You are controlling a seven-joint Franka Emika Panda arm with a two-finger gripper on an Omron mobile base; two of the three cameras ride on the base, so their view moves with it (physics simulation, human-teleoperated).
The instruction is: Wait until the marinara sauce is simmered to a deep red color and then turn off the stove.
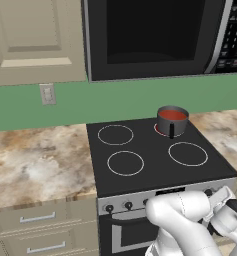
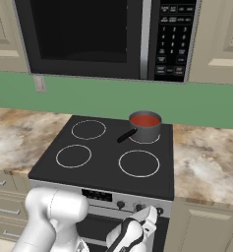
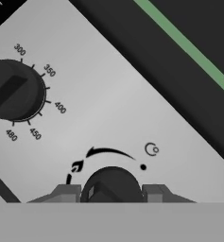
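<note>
The marinara sauce [image 1: 173, 115] [image 2: 145, 120] is a red surface inside a small dark saucepan [image 1: 170, 126] [image 2: 147, 130] on the back right burner of the black glass-top stove [image 1: 150, 172] [image 2: 105, 147]. The pan's handle points toward the stove's middle. My gripper [image 3: 110, 193] is low at the silver front panel, near its right end [image 1: 224, 199] [image 2: 148, 217]. It is open, and its two fingertips [image 3: 66, 193] stand close on either side of a black burner knob [image 3: 111, 183]. I cannot tell whether they touch the knob.
A larger oven dial [image 3: 12, 92] marked with temperatures sits beside the knob on the panel. More small knobs [image 1: 109, 208] [image 2: 120, 204] line the panel. The black microwave [image 1: 155, 35] [image 2: 103, 34] hangs above the stove. Marble counters [image 1: 35, 160] [image 2: 206, 162] flank it.
</note>
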